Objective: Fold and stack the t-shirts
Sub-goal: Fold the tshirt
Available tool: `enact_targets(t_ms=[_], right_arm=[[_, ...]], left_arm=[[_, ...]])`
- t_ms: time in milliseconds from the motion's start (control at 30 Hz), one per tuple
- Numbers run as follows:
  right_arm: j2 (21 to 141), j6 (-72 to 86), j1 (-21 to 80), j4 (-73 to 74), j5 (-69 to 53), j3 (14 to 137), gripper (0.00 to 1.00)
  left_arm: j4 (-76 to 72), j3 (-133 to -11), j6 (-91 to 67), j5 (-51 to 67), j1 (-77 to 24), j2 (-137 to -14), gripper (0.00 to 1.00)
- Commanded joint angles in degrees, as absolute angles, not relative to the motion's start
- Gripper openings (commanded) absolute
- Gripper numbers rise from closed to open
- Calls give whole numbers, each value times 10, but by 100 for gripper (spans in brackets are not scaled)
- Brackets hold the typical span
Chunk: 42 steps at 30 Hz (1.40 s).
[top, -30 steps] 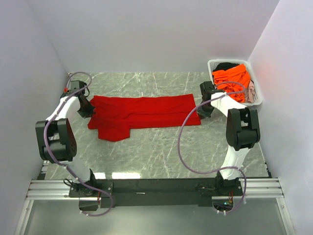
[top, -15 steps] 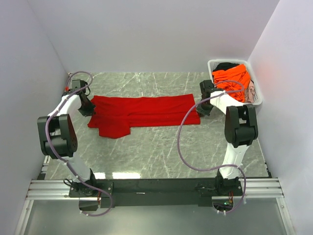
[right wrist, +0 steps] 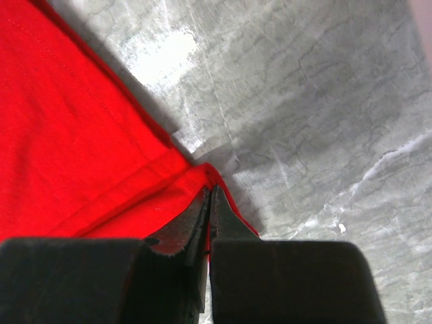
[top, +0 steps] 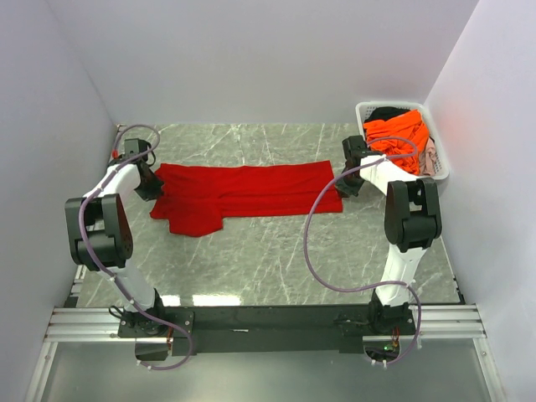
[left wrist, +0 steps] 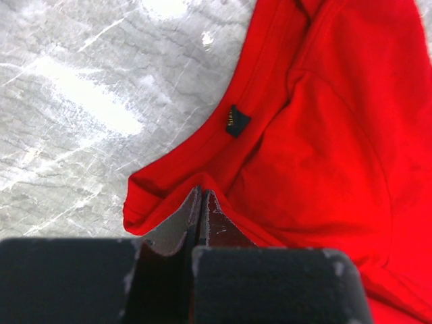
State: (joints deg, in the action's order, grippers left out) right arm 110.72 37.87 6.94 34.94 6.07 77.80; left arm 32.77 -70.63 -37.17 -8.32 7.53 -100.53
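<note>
Top external view: my two arms reach to opposite ends of the red t-shirt [top: 243, 193]. It lies doubled lengthwise into a long strip on the table [top: 276, 251], running from 9 to 3 o'clock, with one sleeve jutting toward 7 o'clock.
Left gripper [left wrist: 201, 202]: my jaws are pressed together, pinching a fold of red cloth at the shoulder edge. The neck label [left wrist: 237, 120] sits at 1 o'clock from my fingertips.
Right gripper [right wrist: 209, 199]: my jaws are pressed together on the hem corner at the 3 o'clock end, with bare marble beyond.
Other stock: the orange t-shirt [top: 400, 132] is heaped with dark and pale ones in the white basket [top: 439, 167], at 2 o'clock on the table beside my right arm.
Step in hand: I judge this to be the first fold of the red t-shirt, with one grip set at each end.
Progress: early, by my reckoning, as no shirt is fully folded yet.
Next move: I judge it calls for opening both grippers and letting go of the cloth where it lies. The stray sleeve wants tucking in.
</note>
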Motion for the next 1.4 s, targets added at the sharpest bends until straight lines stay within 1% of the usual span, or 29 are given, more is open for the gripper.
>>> enact_targets(t_ms=[0,267,333,367,400,467,500,567,600,667,700,800,933,1100,1133,1267,1367], right_arm=[[1112,381,64,325,61,799,2],[1114,376,64,313,47,795,4],[1110,374,65,310,43,795,5],[1109,371,64,312,41,796,5],[1107,368,64,315,38,796,10],[1098,366,65,316,33,797,16],[1085,364,64,316,33,796,22],[1069,361,65,319,31,795,30],[1051,360,65,321,31,795,38],[1033,354,67,326,32,792,46],[1015,352,69,330,33,790,52],[972,345,77,331,36,770,59],[914,338,96,322,29,710,60],[835,332,121,302,8,633,59],[825,331,127,300,2,624,59],[781,331,138,282,-33,579,59],[765,330,143,270,-41,553,59]], left_arm=[[308,-696,-378,-107,79,-996,1],[294,-681,-377,-108,79,-992,1],[290,-679,-378,-106,78,-987,4],[288,-679,-378,-104,78,-984,7],[285,-678,-378,-104,79,-981,14],[282,-678,-375,-103,78,-969,24],[283,-679,-375,-103,78,-959,32],[286,-680,-374,-103,76,-945,40],[289,-679,-374,-104,76,-928,52],[295,-678,-377,-106,74,-909,65],[299,-670,-378,-106,71,-884,76],[307,-634,-384,-104,62,-827,86],[314,-559,-394,-84,52,-752,87],[306,-443,-422,-48,26,-664,81],[301,-428,-431,-42,21,-657,80],[268,-376,-455,-26,3,-649,70],[242,-372,-466,-30,-23,-678,67]])
